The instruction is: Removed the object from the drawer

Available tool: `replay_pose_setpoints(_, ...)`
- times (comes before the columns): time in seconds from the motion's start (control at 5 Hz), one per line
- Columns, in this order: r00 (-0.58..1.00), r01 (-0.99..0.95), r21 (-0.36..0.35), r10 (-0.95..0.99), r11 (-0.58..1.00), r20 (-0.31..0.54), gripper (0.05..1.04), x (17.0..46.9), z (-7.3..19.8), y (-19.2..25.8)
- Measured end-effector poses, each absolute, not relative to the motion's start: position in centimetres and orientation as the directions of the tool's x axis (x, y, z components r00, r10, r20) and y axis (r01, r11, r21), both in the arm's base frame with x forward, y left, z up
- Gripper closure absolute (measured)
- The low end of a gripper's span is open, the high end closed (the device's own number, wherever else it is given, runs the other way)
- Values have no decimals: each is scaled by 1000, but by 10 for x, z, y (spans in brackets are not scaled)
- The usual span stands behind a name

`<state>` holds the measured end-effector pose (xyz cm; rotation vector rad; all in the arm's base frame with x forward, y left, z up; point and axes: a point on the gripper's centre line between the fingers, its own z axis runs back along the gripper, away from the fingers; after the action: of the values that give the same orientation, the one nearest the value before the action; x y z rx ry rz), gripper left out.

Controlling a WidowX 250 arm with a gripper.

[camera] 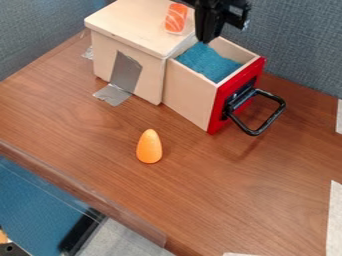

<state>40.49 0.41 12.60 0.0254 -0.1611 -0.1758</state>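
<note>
The pincer (pixel 217 33) hangs at the far side of the surface (pixel 200 200), above the far left part of the open drawer (pixel 190 97). It is nearly together and has hold of nothing.

The drawer sticks out to the right and toward the near side from a pale wooden box (pixel 130 22). Blue cloth (pixel 210 62) lies inside it; its red front (pixel 220 110) bears a black handle (pixel 269 121).

Which thing is the task's object cannot be told. A sushi piece (pixel 176 18), orange with pale stripes, is on top of the box, near its right edge, just left of the pincer. An orange egg (pixel 149 146), narrower at its far end, is on the surface, nearer than the box and left of the drawer's front.

Grey tape (pixel 112 94) runs from the box's near side onto the surface. A pale strip (pixel 336 215) is at the near right.
</note>
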Motion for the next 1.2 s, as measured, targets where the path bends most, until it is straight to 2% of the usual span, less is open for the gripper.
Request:
replay_pose_setpoints(0.2, 963, 210, 45, -214, 977, 161, 653, 396, 128, -2)
replay_pose_setpoints(0.4, 957, 245, 46, -249, 968, 150, 343, 390, 122, -16)
replay_pose_setpoints(0.6, 962, 222, 57, -229, 973, 148, 99, 390, 123, -15)
replay_pose_setpoints(0.8, 961, 199, 56, -206, 978, 186, 81, 399, 141, -15)
replay_pose_setpoints(1.0, 954, 158, 38, -162, 987, 254, 83, 414, 172, -14)
replay_pose_setpoints(1.2, 964, 73, 47, -83, 996, 252, 83, 435, 172, 10)
